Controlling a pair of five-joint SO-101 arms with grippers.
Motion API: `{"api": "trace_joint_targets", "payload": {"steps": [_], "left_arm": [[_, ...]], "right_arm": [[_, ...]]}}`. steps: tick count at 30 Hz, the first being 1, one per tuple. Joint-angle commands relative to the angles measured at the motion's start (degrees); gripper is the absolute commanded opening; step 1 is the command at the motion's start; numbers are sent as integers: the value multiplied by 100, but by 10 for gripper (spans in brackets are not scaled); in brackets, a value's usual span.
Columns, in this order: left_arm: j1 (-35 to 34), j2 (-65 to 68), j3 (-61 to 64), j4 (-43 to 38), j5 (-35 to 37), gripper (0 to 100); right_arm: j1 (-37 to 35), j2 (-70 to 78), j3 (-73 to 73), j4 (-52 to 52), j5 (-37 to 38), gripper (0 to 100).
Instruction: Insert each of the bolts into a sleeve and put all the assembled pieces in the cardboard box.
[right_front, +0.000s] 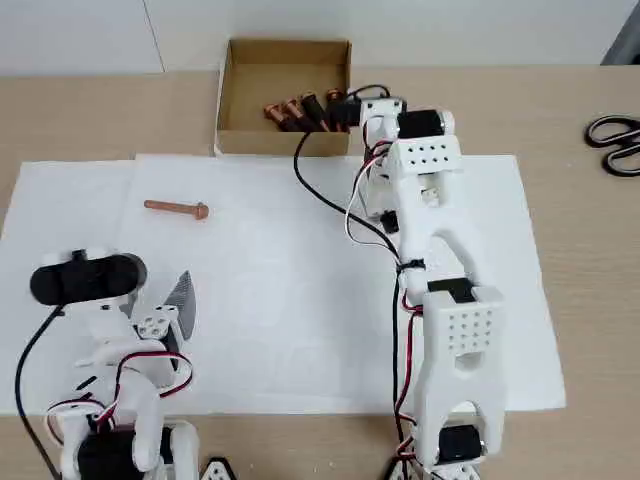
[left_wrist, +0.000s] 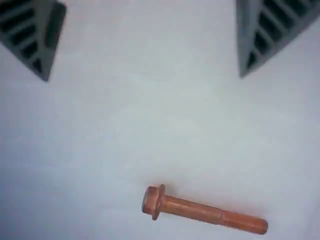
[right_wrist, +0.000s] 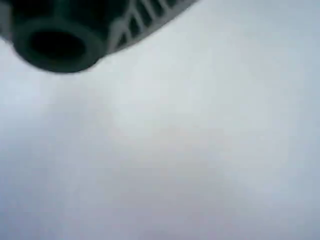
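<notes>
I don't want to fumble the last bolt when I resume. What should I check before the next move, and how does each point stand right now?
1. Bolt lies free on the paper, nothing touching it: ok.
2. Left gripper open for the pick: ok.
3. Sleeve held in the right gripper: ok.
4. Bolt and sleeve brought together: not ok, they are far apart.
5. Sleeve's bore turned toward the bolt: cannot tell.
6. Cardboard box has room beside the assembled pieces: ok.
</notes>
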Motion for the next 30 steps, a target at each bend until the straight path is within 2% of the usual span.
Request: {"api": "trace_joint_targets", "payload": {"steps": [1,5,10,14,18,23,26,30], "left_arm": [[-35,457,-470,-255,-290,231],[-35,1969,-1411,-387,-396,231],[-62,4396,-3310,-396,-589,231],[-149,6215,-4716,18,-2224,231],[-440,7833,-5789,-26,-3886,231],[-712,9705,-6941,-598,-4255,229],[-607,10690,-7609,-378,-5029,229],[-475,11956,-8549,-334,-5204,229]], "right_arm": [[145,-558,-35,101,79,3],[251,-567,-35,127,70,3],[321,-593,-26,127,53,3],[347,-593,-26,136,53,3],[347,-602,35,136,62,3],[347,-602,35,136,62,3],[347,-602,35,136,70,3],[347,-593,35,136,70,3]]}}
